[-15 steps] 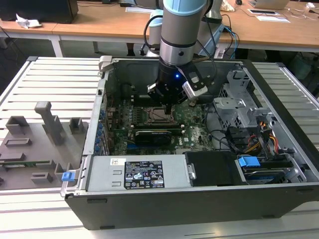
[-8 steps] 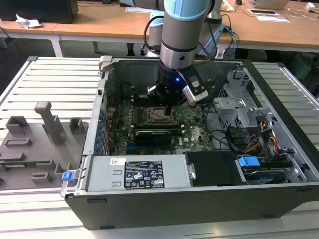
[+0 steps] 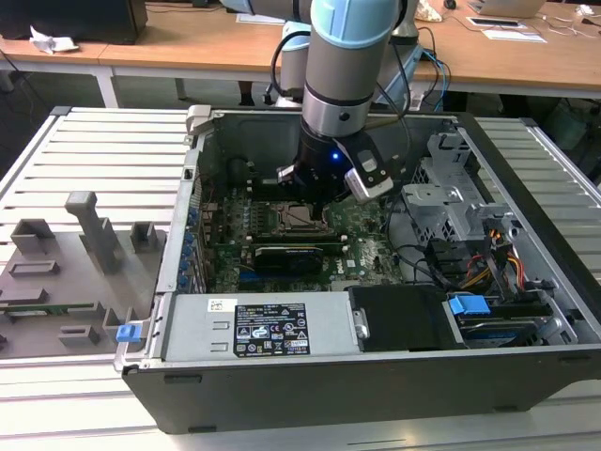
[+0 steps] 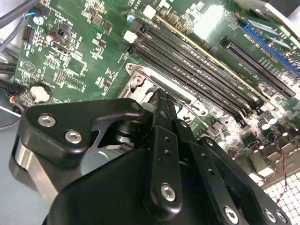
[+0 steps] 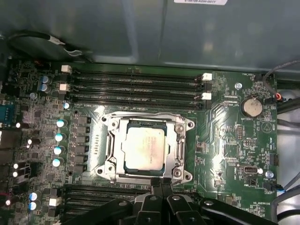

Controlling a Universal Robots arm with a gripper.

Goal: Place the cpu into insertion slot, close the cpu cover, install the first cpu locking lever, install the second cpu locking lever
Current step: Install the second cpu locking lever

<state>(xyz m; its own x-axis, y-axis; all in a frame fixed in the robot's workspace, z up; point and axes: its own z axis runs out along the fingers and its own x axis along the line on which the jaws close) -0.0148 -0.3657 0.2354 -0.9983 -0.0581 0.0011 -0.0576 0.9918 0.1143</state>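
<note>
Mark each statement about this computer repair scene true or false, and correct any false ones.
1. The silvery square cpu sits in the motherboard socket. True.
2. The bare-metal cpu cover frames the chip. True.
3. The black end effector grips the chip. False: its fingers are together at the socket's edge, holding nothing.
4. The grey computer case stands upright. False: it lies on its side, open upward.

The cpu (image 5: 144, 149) has a dull, brushed silvery metal top. The cpu cover (image 5: 146, 123) around it is bare metal with a satin sheen. The tool (image 4: 161, 105) is matt black. The motherboard (image 5: 225, 140) is glossy green laminate.
</note>
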